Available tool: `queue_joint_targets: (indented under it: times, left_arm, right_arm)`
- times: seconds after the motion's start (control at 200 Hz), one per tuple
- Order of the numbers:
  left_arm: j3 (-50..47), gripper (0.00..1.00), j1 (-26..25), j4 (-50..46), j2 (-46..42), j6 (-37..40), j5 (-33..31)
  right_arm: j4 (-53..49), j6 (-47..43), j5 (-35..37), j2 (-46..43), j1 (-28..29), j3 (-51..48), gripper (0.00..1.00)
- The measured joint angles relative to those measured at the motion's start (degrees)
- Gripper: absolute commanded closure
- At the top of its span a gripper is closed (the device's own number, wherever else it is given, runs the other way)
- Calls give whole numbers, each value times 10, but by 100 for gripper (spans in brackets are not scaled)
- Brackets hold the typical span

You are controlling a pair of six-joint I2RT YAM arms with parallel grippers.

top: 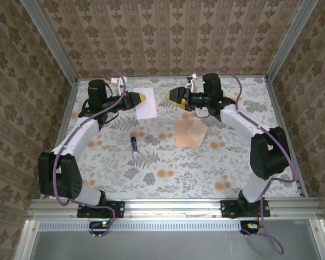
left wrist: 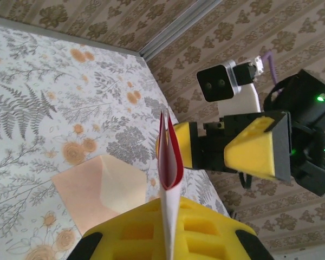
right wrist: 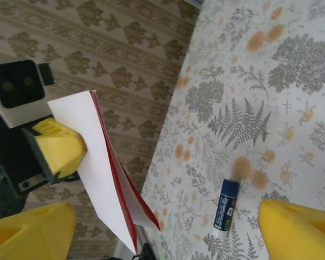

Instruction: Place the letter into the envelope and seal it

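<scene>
Pinches the folded letter [top: 147, 108] in the left gripper [top: 143, 97], long axis near-to-far. Holds the right gripper [top: 168, 96] wide, pointing left at it.

From above, we see the whole table [top: 179, 173]. The wrist cameras face each other, close on the letter [right wrist: 97, 162].

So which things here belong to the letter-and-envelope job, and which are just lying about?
Job: letter, folded, clamped in left gripper; envelope, lying flat on table.
Also job: small blue glue stick on the table, for sealing.
Lying about: nothing.
</scene>
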Motion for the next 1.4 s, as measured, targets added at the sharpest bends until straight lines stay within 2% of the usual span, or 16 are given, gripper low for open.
queue_joint_targets:
  times: [0.26, 0.53, 0.735, 0.915, 1.065, 1.145, 1.4]
  left_arm:
    - [0, 97, -18, 30, 0, -17, 12]
    - [0, 97, -21, 67, 2, -43, 17]
    - [0, 97, -21, 89, 17, -59, 17]
    - [0, 97, -21, 97, 20, -64, 17]
    - [0, 97, -20, 101, 20, -66, 17]
    - [0, 97, -16, 102, 20, -66, 19]
    - [0, 97, -13, 102, 20, -68, 19]
  right_arm:
    - [144, 37, -106, 47, 5, 0, 11]
    - [165, 40, -123, 56, 37, 5, 11]
    - [179, 45, -126, 56, 56, 10, 17]
    - [202, 61, -130, 56, 59, 9, 31]
    - [212, 73, -134, 56, 59, 9, 54]
    - [216, 77, -136, 56, 59, 9, 61]
    - [238, 97, -140, 56, 59, -2, 75]
